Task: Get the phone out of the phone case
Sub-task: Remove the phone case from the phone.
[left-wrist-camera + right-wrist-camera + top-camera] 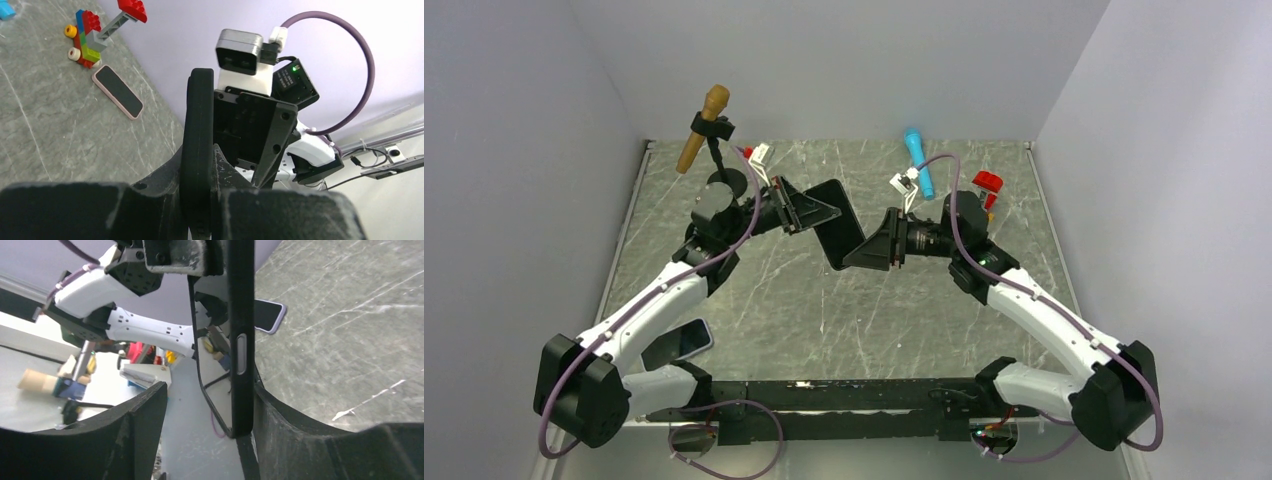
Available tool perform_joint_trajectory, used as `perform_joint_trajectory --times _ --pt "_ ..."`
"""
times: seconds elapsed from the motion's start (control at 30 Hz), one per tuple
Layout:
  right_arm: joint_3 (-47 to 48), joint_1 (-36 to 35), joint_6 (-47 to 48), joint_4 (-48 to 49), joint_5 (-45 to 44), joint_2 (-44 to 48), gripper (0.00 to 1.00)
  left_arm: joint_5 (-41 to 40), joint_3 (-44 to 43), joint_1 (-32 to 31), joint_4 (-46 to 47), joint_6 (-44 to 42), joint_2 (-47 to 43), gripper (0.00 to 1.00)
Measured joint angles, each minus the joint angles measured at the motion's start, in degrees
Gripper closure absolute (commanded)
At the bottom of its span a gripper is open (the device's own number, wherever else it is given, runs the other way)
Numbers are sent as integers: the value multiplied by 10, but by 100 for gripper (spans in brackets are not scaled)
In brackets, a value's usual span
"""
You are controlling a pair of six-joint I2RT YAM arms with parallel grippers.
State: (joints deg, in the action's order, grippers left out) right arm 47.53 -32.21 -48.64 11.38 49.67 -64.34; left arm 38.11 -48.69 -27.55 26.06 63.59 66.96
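A black phone in its black phone case [839,225] hangs in the air above the middle of the table, between both arms. My left gripper [802,212] is shut on its upper left end. In the left wrist view the case's edge [197,145] stands upright, pinched between the two fingers of that gripper [200,200]. My right gripper [874,250] is at the lower right end and stands open. In the right wrist view the case [241,315] leans against the right finger [280,420], while the left finger [145,410] is well apart from it. The glossy screen faces that gap.
A second phone in a pale case [679,343] lies by the left arm's base. A pink-cased phone [117,91] lies next to toy bricks [987,185] at the back right. A brown handle on a black stand [704,128] and a blue tool [917,160] sit at the back.
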Motion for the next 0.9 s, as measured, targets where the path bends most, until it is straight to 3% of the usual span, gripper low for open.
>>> perform_joint_trajectory --times 0.23,0.4,0.67,0.77,0.9 --pt "12 12 84 -88 36 43 42 55 -4 11 -5 30 12 100" --pt "11 17 104 -104 93 45 68 114 -4 11 22 86 37 100" --pt "1 19 56 -39 155 37 88 158 -3 11 85 143 41 100" --pt "0 19 44 -16 168 33 100 161 -3 11 100 157 41 100" --pt "1 18 50 -7 170 31 100 160 0 11 101 183 42 100"
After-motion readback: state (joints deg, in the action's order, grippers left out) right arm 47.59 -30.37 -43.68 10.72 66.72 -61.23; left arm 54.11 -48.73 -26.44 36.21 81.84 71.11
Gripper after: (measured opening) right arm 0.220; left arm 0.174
